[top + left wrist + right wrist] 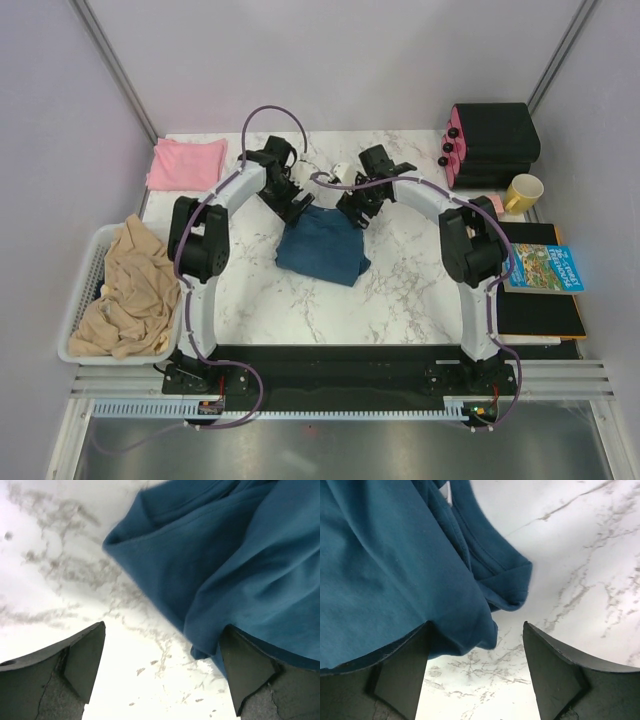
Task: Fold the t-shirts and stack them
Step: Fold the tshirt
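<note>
On the counter [400, 300], left hand [297, 209] and right hand [357, 214] stand open and empty at the far corners of the teal shirt [320, 252], its fold apparently set, ready for stacking with the pink shirt [186, 163].

A: Item at the marble table's [400, 300] left edge?
B: One white basket [88, 270], holding crumpled beige cloth [130, 290].
A: At its right edge?
B: One black case [495, 140], black knobs, far corner. One yellow mug [523, 192], just nearer. One blue printed book [545, 268] on a black board [540, 315], nearest.
</note>
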Tool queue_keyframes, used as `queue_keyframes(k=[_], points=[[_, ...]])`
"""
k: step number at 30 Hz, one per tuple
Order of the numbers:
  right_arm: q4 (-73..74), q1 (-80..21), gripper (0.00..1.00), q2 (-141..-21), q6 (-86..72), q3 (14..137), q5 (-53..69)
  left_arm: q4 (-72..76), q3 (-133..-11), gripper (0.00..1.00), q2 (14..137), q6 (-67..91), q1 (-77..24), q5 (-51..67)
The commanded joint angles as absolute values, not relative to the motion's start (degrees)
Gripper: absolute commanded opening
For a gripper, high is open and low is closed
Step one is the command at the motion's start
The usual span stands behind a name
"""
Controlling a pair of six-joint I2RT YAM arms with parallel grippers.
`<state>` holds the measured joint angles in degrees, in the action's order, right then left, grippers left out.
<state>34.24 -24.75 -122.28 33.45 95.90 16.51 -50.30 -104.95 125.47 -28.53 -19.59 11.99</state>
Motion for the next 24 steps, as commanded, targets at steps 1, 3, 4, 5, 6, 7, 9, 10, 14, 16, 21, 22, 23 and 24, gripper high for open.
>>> queue_keyframes(k=[1,3,4,5,6,7,9,10,14,16,21,22,23,24], points=[[29.0,-25.0,0.81,-115.7,31.4,95.4,10.8,-39.8,-100.3,1.00,116.2,-25.4,-19.7,-2.0],[28.0,-25.1,0.81,-115.0,30.9,94.9,7.9,-38.5,-99.8,1.00,115.1,-24.7,-19.5,-5.1],[27.3,-25.1,0.81,-114.8,30.7,94.9,7.0,-38.2,-99.6,1.00,114.8,-24.5,-19.4,-7.4],[27.2,-25.1,0.81,-114.5,30.5,94.8,6.5,-37.6,-99.2,1.00,114.3,-24.4,-19.2,-8.3],[27.0,-25.1,0.81,-114.2,30.2,94.5,5.9,-36.1,-98.1,1.00,113.6,-24.4,-19.2,-9.0],[26.8,-25.3,0.81,-114.0,30.1,94.2,5.7,-35.3,-97.5,1.00,112.8,-24.3,-19.2,-10.3],[26.5,-25.7,0.81,-113.3,29.8,93.3,5.2,-35.2,-96.9,1.00,112.2,-24.1,-19.2,-10.1],[26.0,-25.9,0.81,-112.9,29.8,92.8,4.8,-35.1,-96.7,1.00,111.5,-23.9,-19.2,-9.8],[25.4,-26.6,0.81,-111.1,30.1,90.9,3.9,-34.8,-95.1,1.00,110.0,-24.0,-19.2,-9.3],[25.3,-26.8,0.81,-109.6,30.4,89.9,3.6,-33.7,-93.9,1.00,108.7,-24.3,-19.2,-10.1],[26.5,-27.7,0.81,-103.7,32.6,85.4,0.4,-24.6,-81.4,1.00,91.1,-25.6,-19.9,-4.7],[27.1,-27.7,0.82,-102.8,34.6,84.3,-1.3,-22.5,-78.0,1.00,88.1,-27.0,-21.5,-4.7],[27.5,-27.7,0.83,-101.6,35.8,82.2,-2.3,-17.5,-70.9,1.00,85.8,-31.2,-22.8,-6.1],[28.0,-27.7,0.84,-99.3,37.0,81.2,-3.1,-14.7,-67.4,1.00,81.3,-33.3,-23.8,-8.1]])
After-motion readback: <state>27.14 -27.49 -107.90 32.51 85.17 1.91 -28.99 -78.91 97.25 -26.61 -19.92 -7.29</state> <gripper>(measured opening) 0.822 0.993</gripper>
